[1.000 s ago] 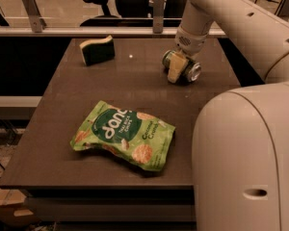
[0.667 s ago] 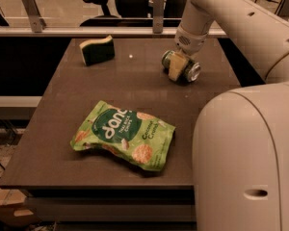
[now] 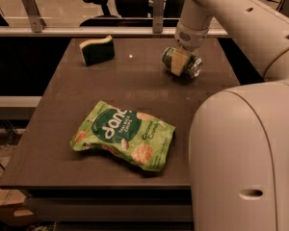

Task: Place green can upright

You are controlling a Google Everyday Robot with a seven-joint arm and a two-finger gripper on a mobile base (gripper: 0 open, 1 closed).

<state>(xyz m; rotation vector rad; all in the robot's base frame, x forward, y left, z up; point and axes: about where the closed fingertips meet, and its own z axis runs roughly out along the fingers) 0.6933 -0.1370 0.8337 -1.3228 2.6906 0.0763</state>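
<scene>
The green can (image 3: 191, 64) lies on its side near the far right of the dark table (image 3: 135, 81), with its silvery end facing right. My gripper (image 3: 179, 61) comes down from the arm above and straddles the can. One pale finger (image 3: 178, 63) lies across the can's front, and the other is hidden behind it. The gripper looks closed on the can, which is at or just above the table top.
A green-and-yellow sponge block (image 3: 96, 50) sits at the far left of the table. A flat green snack bag (image 3: 124, 135) lies in the near middle. My white arm and base (image 3: 245, 153) fill the right side. A rail and office chairs stand behind the table.
The gripper and the can have moved up very slightly. The bag and the sponge have not moved.
</scene>
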